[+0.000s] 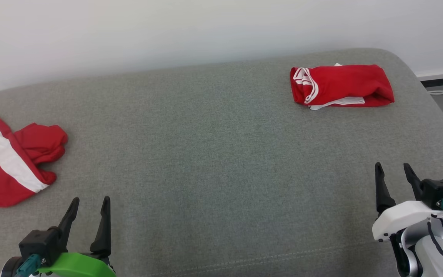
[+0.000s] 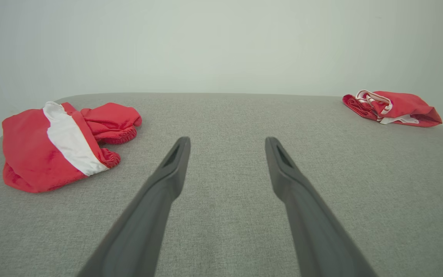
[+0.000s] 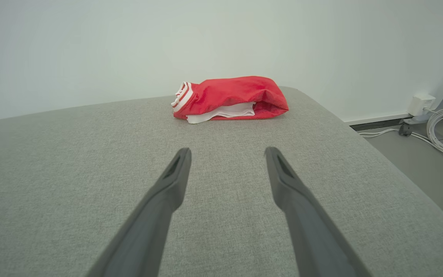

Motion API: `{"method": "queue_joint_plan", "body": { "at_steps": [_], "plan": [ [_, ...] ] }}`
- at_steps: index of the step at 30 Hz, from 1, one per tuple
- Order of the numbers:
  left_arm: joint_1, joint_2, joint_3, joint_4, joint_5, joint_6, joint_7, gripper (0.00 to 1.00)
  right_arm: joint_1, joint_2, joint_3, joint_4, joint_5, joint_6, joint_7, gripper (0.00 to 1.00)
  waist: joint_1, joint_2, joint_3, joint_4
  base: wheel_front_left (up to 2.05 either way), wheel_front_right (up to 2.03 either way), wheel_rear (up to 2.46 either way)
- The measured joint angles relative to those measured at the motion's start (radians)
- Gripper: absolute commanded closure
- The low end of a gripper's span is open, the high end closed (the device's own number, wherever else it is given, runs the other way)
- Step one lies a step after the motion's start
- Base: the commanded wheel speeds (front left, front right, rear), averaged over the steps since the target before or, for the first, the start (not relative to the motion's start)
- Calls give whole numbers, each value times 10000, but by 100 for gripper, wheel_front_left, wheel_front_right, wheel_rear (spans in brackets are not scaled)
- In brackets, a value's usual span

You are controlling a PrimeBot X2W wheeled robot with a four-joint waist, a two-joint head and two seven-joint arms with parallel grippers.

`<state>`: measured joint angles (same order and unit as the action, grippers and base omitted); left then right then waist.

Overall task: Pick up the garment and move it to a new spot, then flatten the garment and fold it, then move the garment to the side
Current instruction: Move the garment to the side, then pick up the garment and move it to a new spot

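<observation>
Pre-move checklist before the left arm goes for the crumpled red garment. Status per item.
1. Left gripper open and empty: ok.
2. Right gripper open and empty: ok.
3. Crumpled garment lying flat: not ok, it is bunched up.
4. Crumpled garment whole in the head view: not ok, cut off by that view's left edge.
5. Way from the left gripper to it free of other things: ok.
6. Middle of the grey surface free for flattening: ok; the folded garment lies off at the far right corner.
</observation>
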<state>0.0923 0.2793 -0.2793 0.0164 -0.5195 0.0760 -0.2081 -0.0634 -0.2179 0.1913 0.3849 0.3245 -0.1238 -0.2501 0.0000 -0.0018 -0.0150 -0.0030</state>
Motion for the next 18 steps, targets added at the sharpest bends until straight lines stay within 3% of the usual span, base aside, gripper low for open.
{"method": "queue_joint_plan", "body": {
  "at_steps": [8, 18],
  "plan": [
    [-6, 19, -88, -247, 40, 8, 138, 0, 371, -88, -282, -573, -159, -2, -2, 0, 0, 0, 151, 343, 0, 0, 0],
    [-9, 17, 115, -295, 71, 125, 153, 0, 615, -48, -119, -1009, -305, -2, -2, 0, 0, 0, 195, 1386, 0, 0, 0]
  ]
}}
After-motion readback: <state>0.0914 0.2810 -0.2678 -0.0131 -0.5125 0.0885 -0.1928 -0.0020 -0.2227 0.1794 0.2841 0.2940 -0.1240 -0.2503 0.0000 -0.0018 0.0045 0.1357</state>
